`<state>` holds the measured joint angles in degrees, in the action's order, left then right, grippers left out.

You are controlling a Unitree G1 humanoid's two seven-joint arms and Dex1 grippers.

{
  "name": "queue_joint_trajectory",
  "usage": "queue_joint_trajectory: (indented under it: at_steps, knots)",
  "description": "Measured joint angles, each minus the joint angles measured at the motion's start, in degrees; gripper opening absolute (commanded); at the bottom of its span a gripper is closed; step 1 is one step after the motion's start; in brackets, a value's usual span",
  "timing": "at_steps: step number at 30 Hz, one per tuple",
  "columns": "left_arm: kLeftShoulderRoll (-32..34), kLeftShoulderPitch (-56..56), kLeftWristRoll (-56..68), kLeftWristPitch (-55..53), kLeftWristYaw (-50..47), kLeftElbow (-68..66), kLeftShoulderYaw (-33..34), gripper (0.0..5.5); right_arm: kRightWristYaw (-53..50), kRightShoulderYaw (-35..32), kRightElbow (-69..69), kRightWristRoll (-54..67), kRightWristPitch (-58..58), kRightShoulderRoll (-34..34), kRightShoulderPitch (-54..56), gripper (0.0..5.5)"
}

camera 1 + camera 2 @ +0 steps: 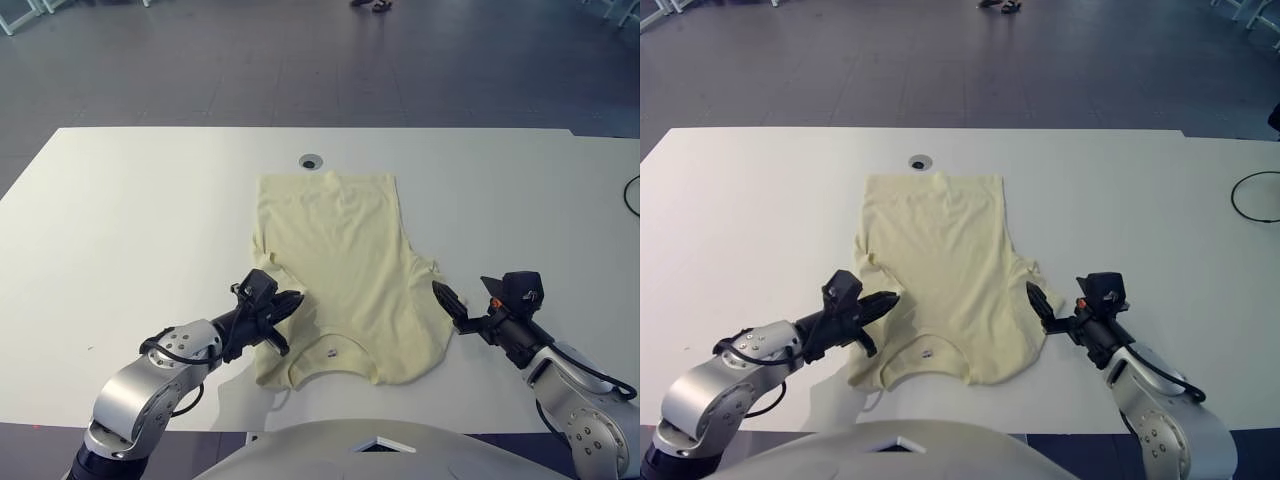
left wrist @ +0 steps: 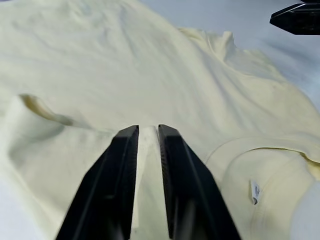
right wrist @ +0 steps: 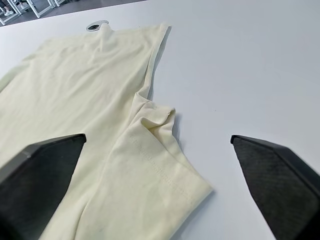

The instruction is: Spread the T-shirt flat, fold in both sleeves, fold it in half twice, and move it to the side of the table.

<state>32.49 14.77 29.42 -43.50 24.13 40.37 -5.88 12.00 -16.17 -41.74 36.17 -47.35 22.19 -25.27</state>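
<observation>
A pale yellow T-shirt (image 1: 340, 260) lies spread on the white worktop (image 1: 130, 220), collar toward the robot and hem just short of a small round hole (image 1: 311, 161). The left hand (image 2: 148, 127) sits on the shirt's left sleeve, fingers nearly together with no cloth pinched between them. The right hand (image 3: 157, 139) is spread wide at the bunched right sleeve.

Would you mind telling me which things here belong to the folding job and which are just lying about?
For the job:
T-shirt, lying on the table
left gripper, at the shirt's near left edge
right gripper, beside the right sleeve

Just lying about:
round hole in the tabletop
black cable at the table's right edge
</observation>
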Motion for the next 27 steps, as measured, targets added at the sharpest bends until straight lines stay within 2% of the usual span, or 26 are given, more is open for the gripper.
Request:
queue_joint_trajectory:
  at_steps: [5, 8, 14, 25, 27]
  knots:
    - [-0.41, 1.47, 6.32, 0.94, 1.55, 2.72, 9.0, 2.08, -1.47, -2.72, -0.05, 1.69, -1.18, -0.84, -0.71, 5.4]
    - [-0.56, 0.84, 5.31, 1.47, -0.41, 1.36, 11.53, 2.54, -3.64, -3.84, 0.15, 3.45, -3.36, -2.51, -0.53, 5.35]
    - [-0.91, -3.36, -2.37, 4.77, -4.39, -4.27, 11.3, 3.52, -5.91, -4.28, 1.88, 4.77, -7.23, -3.5, 1.17, 4.44]
    - [-2.18, -2.25, -3.4, 4.93, -4.13, -4.52, 11.36, 5.25, -7.74, -2.73, 3.45, 4.01, -10.7, -4.87, 0.49, 2.73]
    - [-2.18, -2.12, -3.42, 4.93, -4.09, -4.52, 11.49, 5.4, -8.23, -2.71, 4.36, 4.17, -10.77, -5.89, 1.56, 2.38]
